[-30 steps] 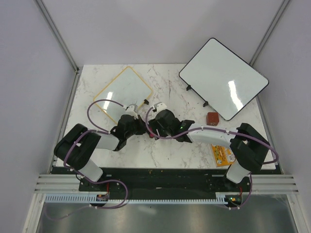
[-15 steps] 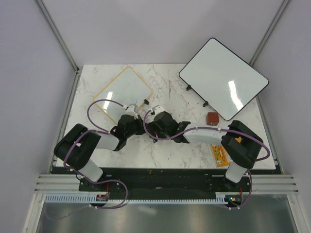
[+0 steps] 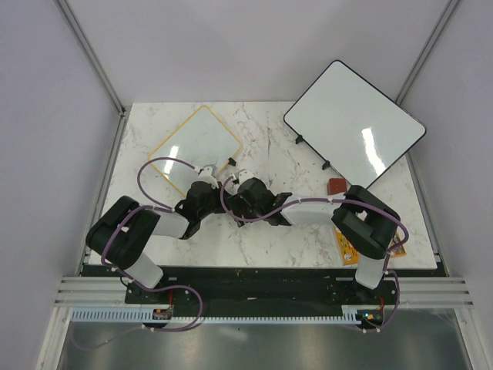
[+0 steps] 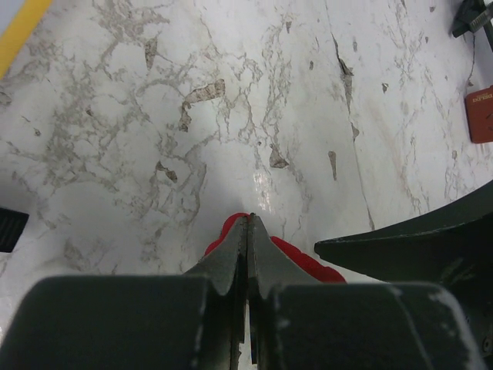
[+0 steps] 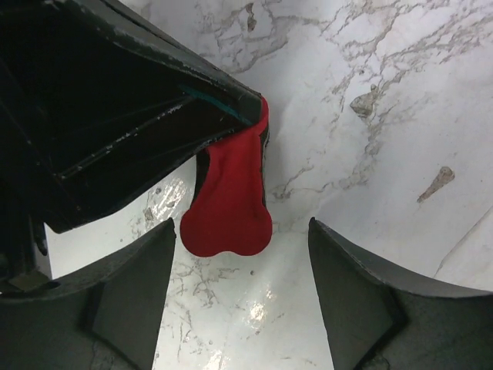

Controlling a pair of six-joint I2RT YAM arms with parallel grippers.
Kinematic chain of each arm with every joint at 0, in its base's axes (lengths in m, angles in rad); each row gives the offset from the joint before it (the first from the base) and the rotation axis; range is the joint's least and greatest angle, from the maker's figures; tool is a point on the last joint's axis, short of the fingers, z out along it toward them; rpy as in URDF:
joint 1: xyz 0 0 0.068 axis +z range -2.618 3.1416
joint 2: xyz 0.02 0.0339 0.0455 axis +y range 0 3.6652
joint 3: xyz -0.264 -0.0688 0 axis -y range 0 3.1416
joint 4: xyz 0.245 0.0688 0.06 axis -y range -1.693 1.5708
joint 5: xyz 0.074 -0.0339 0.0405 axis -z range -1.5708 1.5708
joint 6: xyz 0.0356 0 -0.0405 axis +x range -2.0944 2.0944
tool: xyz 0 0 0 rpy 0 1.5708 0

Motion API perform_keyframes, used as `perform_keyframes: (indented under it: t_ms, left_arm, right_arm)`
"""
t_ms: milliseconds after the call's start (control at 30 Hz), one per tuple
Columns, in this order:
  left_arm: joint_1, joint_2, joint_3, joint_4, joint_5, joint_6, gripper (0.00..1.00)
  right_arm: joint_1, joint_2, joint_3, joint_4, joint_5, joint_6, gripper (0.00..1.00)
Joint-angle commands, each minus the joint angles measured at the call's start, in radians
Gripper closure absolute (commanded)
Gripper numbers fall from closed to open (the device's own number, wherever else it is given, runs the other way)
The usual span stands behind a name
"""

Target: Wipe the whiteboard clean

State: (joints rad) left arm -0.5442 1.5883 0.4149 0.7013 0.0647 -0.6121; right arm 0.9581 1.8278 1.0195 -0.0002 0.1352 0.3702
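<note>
The whiteboard [image 3: 196, 141] with the thin yellow frame lies flat at the back left of the table, with a small black clip [image 3: 231, 162] at its right edge. A strip of its frame [image 4: 19, 31] shows in the left wrist view. My left gripper [image 3: 222, 194] [image 4: 248, 221] is shut on a red cloth [image 4: 304, 260] just above the marble, near the board's front corner. My right gripper [image 3: 233, 199] [image 5: 240, 233] is open, its fingers either side of the hanging end of the red cloth [image 5: 228, 206], not touching it. The left gripper's black fingers [image 5: 146, 100] fill the upper left of the right wrist view.
A larger black-framed whiteboard [image 3: 354, 123] stands tilted at the back right on black feet [image 3: 299, 140]. A small brown box [image 3: 337, 186] [image 4: 481, 114] sits in front of it. An orange card [image 3: 351, 247] lies by the right arm's base.
My right gripper has come down a little beside the left gripper, and its elbow has folded in. The left gripper has hardly moved.
</note>
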Motion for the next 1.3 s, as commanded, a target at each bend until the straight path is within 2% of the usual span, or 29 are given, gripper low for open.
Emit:
perform_keyframes:
  t_ms: [0, 167, 367, 600, 800, 1033, 1200, 1267]
  left_arm:
    - [-0.007, 0.030, 0.002, -0.106, -0.020, 0.018, 0.98]
    - [-0.007, 0.033, 0.004, -0.108, -0.017, 0.018, 0.98]
    - [-0.007, 0.016, -0.007, -0.082, 0.003, 0.031, 0.98]
    - [-0.008, -0.102, -0.056, -0.039, 0.015, 0.037, 0.98]
    - [-0.008, -0.200, -0.051, -0.060, 0.023, 0.049, 0.95]
    - [-0.007, -0.281, -0.010, -0.195, -0.029, 0.080, 0.85]
    - [-0.003, -0.381, 0.033, -0.345, -0.144, 0.112, 0.80]
    - [0.003, -0.416, 0.048, -0.417, -0.193, 0.120, 0.73]
  right_arm:
    - [0.004, 0.051, 0.067, 0.042, 0.006, 0.018, 0.24]
    - [0.004, 0.088, 0.087, 0.042, 0.003, 0.027, 0.28]
    - [0.004, 0.030, 0.053, 0.037, 0.037, 0.022, 0.26]
    - [0.004, -0.108, 0.004, 0.005, 0.055, 0.018, 0.23]
    - [0.004, -0.160, -0.003, 0.003, 0.029, 0.018, 0.22]
    - [0.004, -0.134, 0.008, 0.003, 0.008, -0.017, 0.23]
    - [0.005, -0.082, 0.014, 0.003, -0.046, -0.037, 0.24]
    - [0.005, -0.076, 0.008, 0.003, -0.048, -0.043, 0.24]
